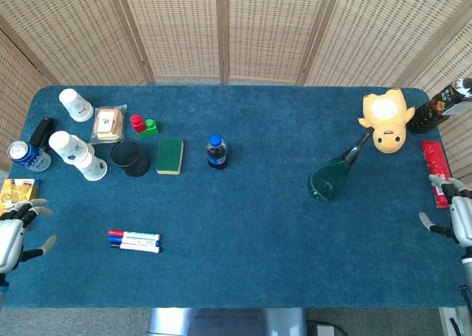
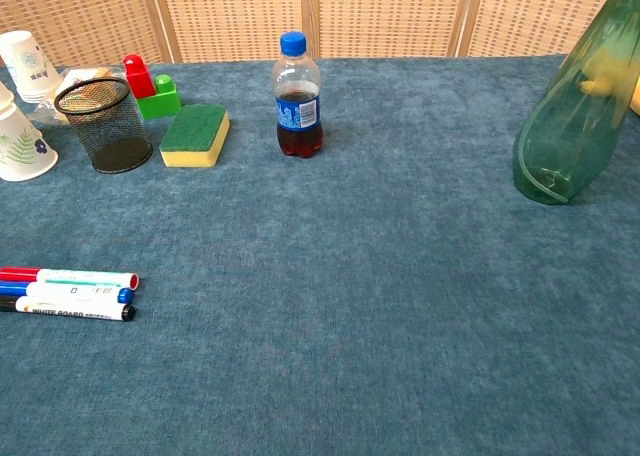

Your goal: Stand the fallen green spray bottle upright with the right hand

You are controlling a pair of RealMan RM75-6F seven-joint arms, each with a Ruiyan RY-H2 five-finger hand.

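Observation:
The green spray bottle [image 1: 332, 175] stands upright on its base on the blue table, right of centre, its dark nozzle up by the yellow toy [image 1: 386, 120]. In the chest view its translucent green body [image 2: 572, 126] rises at the right edge. My right hand [image 1: 456, 214] is at the table's right edge, well clear of the bottle, fingers spread and holding nothing. My left hand [image 1: 15, 229] is at the left edge, fingers apart and empty. Neither hand shows in the chest view.
A small cola bottle [image 1: 215, 152] stands mid-table. A sponge [image 1: 169, 155], mesh cup [image 1: 130, 158], toy blocks [image 1: 144, 124], paper cups [image 1: 76, 155] and a can [image 1: 27, 155] crowd the left. Markers [image 1: 134, 240] lie front left. A red packet [image 1: 438, 172] and dark bottle [image 1: 441, 105] sit far right.

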